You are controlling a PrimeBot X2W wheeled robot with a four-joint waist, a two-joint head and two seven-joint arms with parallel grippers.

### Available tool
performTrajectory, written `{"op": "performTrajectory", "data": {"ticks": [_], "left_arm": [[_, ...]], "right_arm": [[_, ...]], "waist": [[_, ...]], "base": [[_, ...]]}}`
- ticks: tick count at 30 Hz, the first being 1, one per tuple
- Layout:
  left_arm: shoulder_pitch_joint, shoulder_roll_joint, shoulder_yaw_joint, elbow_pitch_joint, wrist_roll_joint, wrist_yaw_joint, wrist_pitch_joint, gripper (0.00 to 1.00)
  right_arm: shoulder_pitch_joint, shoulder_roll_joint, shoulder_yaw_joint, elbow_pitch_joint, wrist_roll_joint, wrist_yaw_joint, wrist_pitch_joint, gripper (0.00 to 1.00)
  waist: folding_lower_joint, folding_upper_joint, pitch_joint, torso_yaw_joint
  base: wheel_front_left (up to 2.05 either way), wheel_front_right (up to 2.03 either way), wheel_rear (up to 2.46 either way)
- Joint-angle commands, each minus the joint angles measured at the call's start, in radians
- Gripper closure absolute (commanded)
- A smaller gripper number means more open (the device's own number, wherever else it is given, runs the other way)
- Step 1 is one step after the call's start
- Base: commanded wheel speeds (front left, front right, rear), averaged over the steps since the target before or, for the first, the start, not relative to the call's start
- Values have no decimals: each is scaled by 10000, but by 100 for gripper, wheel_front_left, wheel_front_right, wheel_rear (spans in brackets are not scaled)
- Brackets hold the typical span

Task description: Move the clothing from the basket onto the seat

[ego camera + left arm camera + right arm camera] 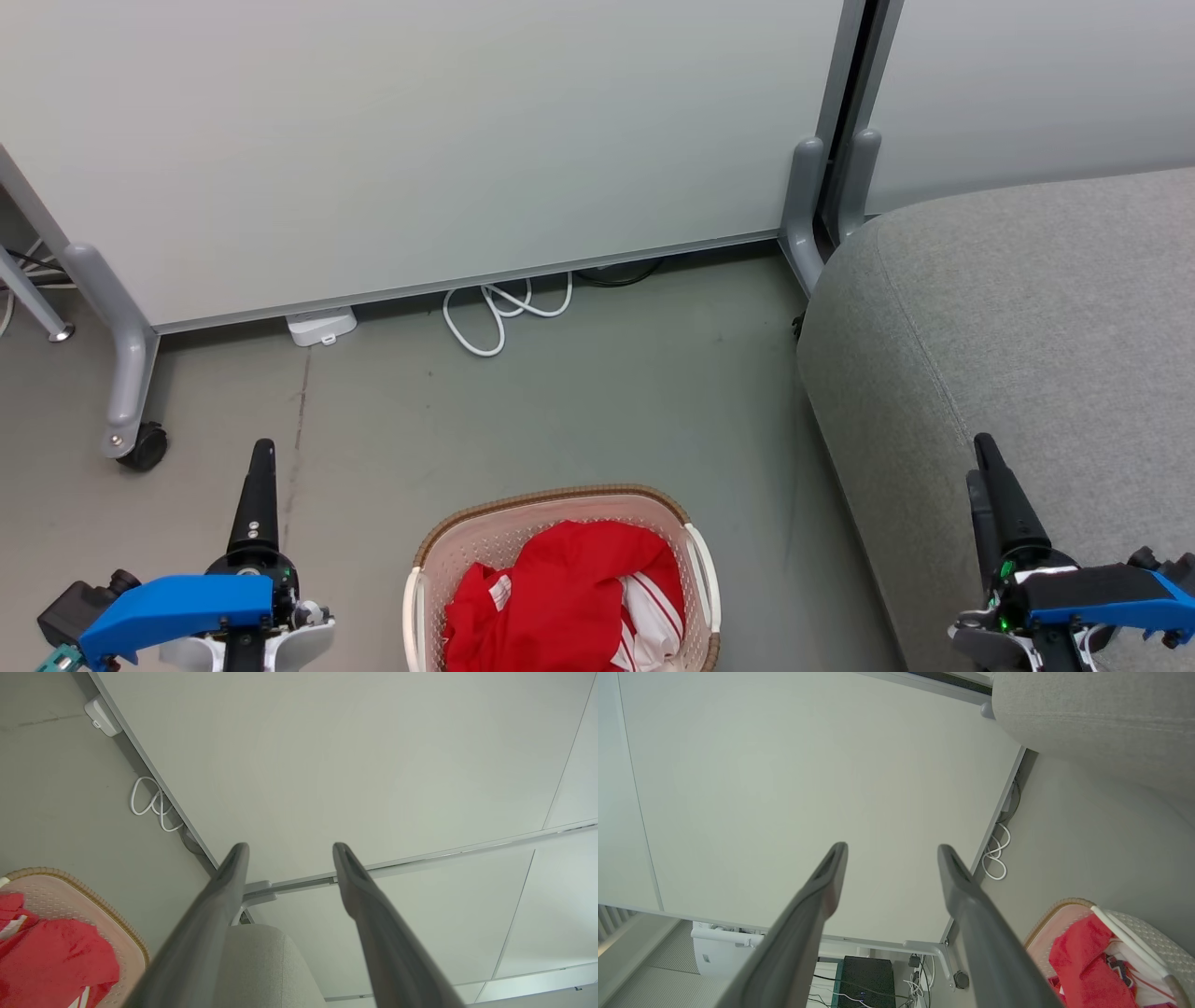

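Note:
Red clothing (569, 597) with white stripes lies bunched in the cream basket (439, 546), which stands on the floor at the bottom middle of the head view. The grey seat (1027, 308) fills the right side, its rounded edge close to the basket. My left gripper (260, 457) hangs left of the basket, above the floor. My right gripper (982, 457) hovers over the seat's front part. In the left wrist view my left gripper (288, 851) is open with nothing between its fingers, clothing (51, 961) at lower left. My right gripper (891, 851) is open too, basket (1057, 907) at lower right.
A pale partition panel (420, 140) on grey legs runs across the back, one leg with a castor (142, 446) at the left. A white coiled cable (499, 313) and a white adapter (320, 327) lie at its foot. Bare floor lies between panel and basket.

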Motion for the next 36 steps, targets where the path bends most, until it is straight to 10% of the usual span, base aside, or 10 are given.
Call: {"op": "performTrajectory", "data": {"ticks": [1,36], "left_arm": [[-332,81,-29,-266,494,-9,-113,0],[-406,329,-1583,-639,7285,663,-1333,0]], "right_arm": [[-259,-47,60,-244,-471,13,-132,0],[-387,-67,1127,-342,-6754,18,-1356,0]], "waist": [[0,0,5,3],[0,0,67,115]], "base": [[0,0,0],[0,0,0]]}}
